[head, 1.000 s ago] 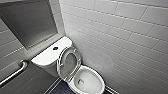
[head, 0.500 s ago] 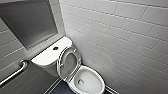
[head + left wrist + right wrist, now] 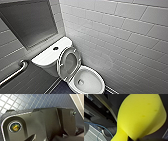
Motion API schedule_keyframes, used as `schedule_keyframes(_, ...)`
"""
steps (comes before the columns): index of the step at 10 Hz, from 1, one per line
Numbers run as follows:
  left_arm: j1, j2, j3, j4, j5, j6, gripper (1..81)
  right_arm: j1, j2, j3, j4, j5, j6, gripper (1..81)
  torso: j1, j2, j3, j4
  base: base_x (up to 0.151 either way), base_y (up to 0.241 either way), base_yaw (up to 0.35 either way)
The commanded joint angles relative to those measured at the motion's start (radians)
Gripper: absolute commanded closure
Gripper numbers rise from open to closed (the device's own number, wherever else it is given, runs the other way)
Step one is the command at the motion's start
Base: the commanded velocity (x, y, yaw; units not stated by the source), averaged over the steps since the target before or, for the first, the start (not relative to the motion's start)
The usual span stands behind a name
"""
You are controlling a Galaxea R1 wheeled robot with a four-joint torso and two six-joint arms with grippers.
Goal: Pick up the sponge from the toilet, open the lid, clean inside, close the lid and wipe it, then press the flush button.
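Note:
The white toilet (image 3: 87, 81) stands in the corner against the tiled wall. Its lid (image 3: 68, 62) and seat are raised and lean back on the cistern (image 3: 47, 58), so the bowl is open. The small dark flush button (image 3: 55, 48) sits in the middle of the cistern top. In the right wrist view the bright yellow sponge (image 3: 140, 116) looms large and close, and it is pinched narrow where my right gripper (image 3: 125, 137) is shut on it. My left gripper is open.
A metal grab bar (image 3: 15, 72) runs along the left wall below a grey recessed niche (image 3: 30, 22). White tiled wall (image 3: 125, 37) stands close on the toilet's right. Dark blue tiled floor (image 3: 31, 101) lies under the robot's dark body.

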Motion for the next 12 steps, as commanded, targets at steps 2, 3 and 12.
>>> schedule_keyframes(2,0.005,0.004,0.003,0.031,0.052,0.006,1.0,-0.012,-0.003,-0.014,0.010,-0.086,0.002,81.1,0.000,0.000,0.000,0.000,0.000,0.000,0.000)
schedule_keyframes(3,0.011,0.016,-0.014,0.033,0.052,0.006,1.0,-0.010,0.006,-0.031,0.010,-0.086,0.002,81.1,-0.064,0.100,0.000,0.000,0.000,0.000,0.000)
schedule_keyframes(12,0.066,0.183,-0.242,0.033,0.040,0.045,1.0,0.002,0.057,-0.117,0.002,-0.092,0.005,81.1,-0.231,0.361,0.103,0.000,0.000,0.000,0.000)
